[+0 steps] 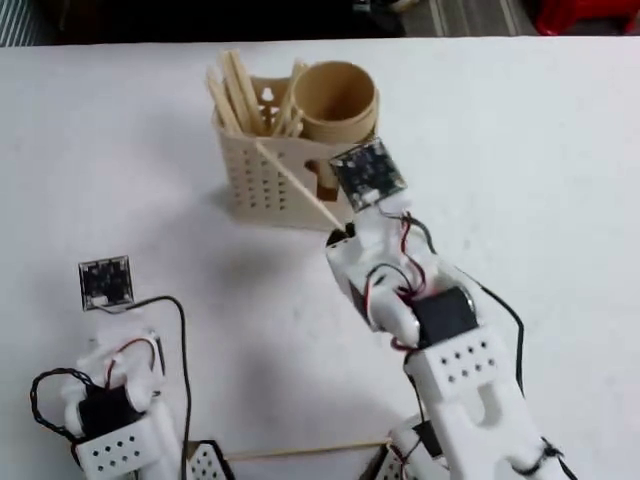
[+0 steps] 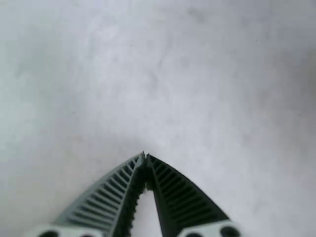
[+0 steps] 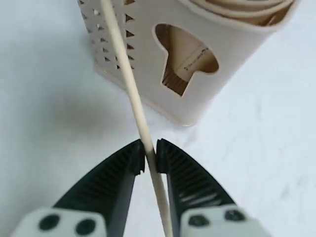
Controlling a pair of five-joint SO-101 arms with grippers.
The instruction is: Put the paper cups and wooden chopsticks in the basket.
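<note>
At the near edge of the table (image 1: 520, 130), a loose chopstick (image 1: 300, 452) lies flat between the two arm bases. The left arm (image 1: 110, 410) stands at the near left. The left gripper (image 2: 144, 158) is fully closed, tips meeting, with nothing between them, and points at bare table surface. The right arm (image 1: 450, 350) stands at the near right and slants in toward the centre. The right gripper (image 3: 150, 150) is closed to a narrow gap and clamps a held chopstick (image 3: 129, 89), which passes through the jaws and projects on both sides. From the jaws the held chopstick slants up and away across the perforated front wall of the basket (image 3: 237, 64). Its far end appears to reach the rim, though contact there cannot be confirmed. The basket stands upright just beyond the right gripper. Inside it, a bundle (image 1: 235, 85) of chopsticks stands on end in the left part, and a cup (image 1: 338, 100) sits mouth up in the right part.
</note>
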